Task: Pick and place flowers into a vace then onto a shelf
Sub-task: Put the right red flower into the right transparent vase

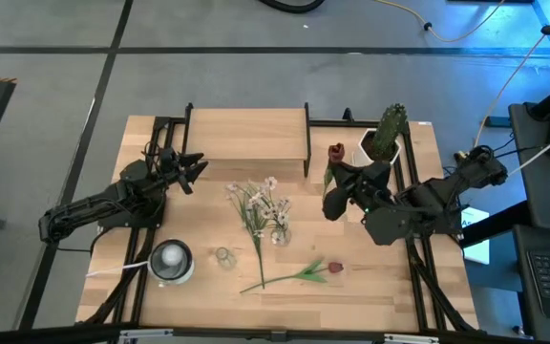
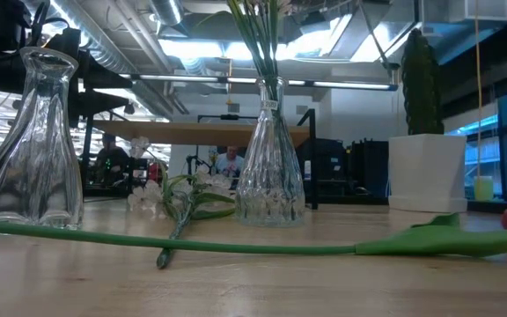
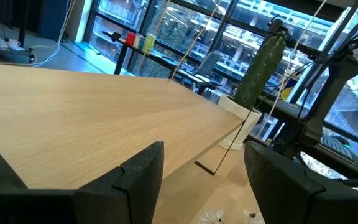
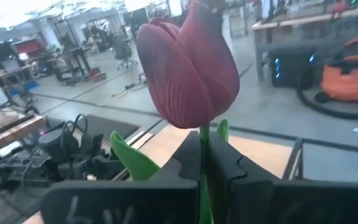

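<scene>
One dark red tulip bud on a thin green stem (image 4: 188, 68) stands pinched between the fingers of the right gripper (image 1: 337, 183), the jaws closed tight on the stem just under the bud, with a green leaf (image 4: 132, 160) jutting beside it; in the high view this gripper hangs near the right end of the low light-wood shelf on thin black legs (image 1: 246, 134), close to the green cactus in a white pot (image 1: 385, 134). Toward the middle of the surface (image 1: 390, 287), the ribbed clear glass vase (image 2: 269, 158) already holds white-blossomed stems (image 1: 261, 201), so its narrow neck is crowded. To do this step well, I judge the stem should hang plumb, be lined up over the vase mouth, and go down slowly past the other stems before release. A second red-budded stem (image 1: 299, 274) lies flat on the surface, beside a plain empty glass vase (image 2: 33, 141). Farther off, the left gripper (image 1: 191, 170) waits with fingers partly open at the shelf's left end.
</scene>
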You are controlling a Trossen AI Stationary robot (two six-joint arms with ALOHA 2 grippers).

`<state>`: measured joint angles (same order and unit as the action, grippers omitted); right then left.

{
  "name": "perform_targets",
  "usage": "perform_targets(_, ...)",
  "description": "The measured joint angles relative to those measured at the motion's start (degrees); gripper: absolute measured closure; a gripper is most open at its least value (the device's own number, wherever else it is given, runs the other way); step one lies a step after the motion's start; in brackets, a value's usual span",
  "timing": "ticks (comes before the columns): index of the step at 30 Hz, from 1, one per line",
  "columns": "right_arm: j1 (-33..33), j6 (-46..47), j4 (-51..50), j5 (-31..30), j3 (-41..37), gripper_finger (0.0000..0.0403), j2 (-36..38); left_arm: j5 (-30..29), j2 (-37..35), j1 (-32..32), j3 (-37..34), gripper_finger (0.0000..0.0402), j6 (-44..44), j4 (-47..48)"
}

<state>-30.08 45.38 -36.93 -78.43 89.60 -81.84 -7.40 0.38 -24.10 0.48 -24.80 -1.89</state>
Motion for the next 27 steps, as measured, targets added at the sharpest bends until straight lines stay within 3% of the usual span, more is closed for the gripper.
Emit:
perform_targets(5,3.2,-5.2,4.4,9.7,0.0,0.0398,-1.0,0.0,0.0,0.0,0.0,0.0185,0.0,0.0)
perform_targets(14,10.0,-34.3,31.4,33.5,-0.1,0.0399,-3.8,0.0,0.0,0.0,0.0,0.0185,-0.1,0.0)
perform_targets(18,10.2,-41.3,35.0,34.7,-0.1,0.0399,-2.7,0.0,0.0,0.0,0.0,0.0185,-0.1,0.0)
perform_targets(27,6.8,-46.0,33.5,35.7,-0.1,0.04,3.7,4.2,0.0,0.0,0.0,0.0185,-0.1,0.4)
